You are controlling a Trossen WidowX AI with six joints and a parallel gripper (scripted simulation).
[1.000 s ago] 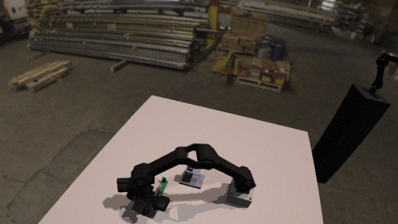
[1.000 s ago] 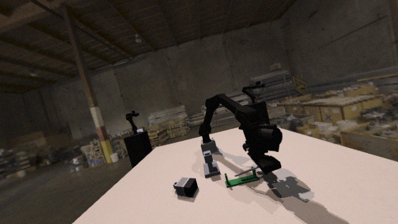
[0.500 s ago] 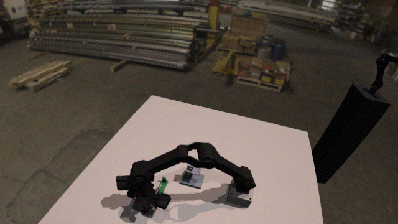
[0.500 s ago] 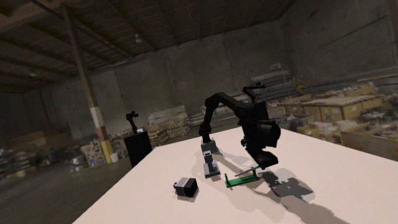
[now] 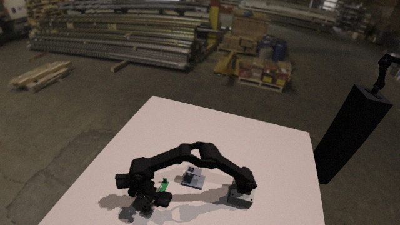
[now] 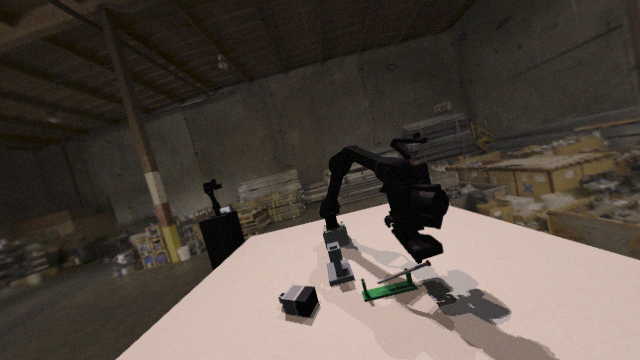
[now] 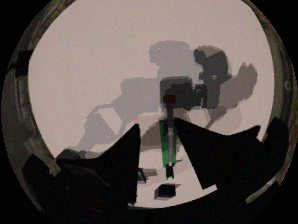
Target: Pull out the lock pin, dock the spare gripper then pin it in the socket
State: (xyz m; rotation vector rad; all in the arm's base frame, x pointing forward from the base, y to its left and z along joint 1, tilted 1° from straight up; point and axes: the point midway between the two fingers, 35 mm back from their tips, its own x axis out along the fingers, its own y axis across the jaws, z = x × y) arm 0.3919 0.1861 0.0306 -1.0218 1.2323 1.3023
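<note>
White tabletop [image 5: 194, 125]; gripper [image 6: 425, 257] half-open over the pin [image 6: 402, 274], holding nothing.

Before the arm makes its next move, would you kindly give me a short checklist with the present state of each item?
1. Lock pin out of the mount: ok, it lies tilted across the green rest.
2. End effector released: ok, fingers apart, holding nothing.
3. Fingers clear of the pin: cannot tell, its red head sits close beneath them.
4. Spare gripper free to pick: ok, alone on the table, apart from the mount.
5. Socket bore unobstructed: cannot tell, too small.
</note>
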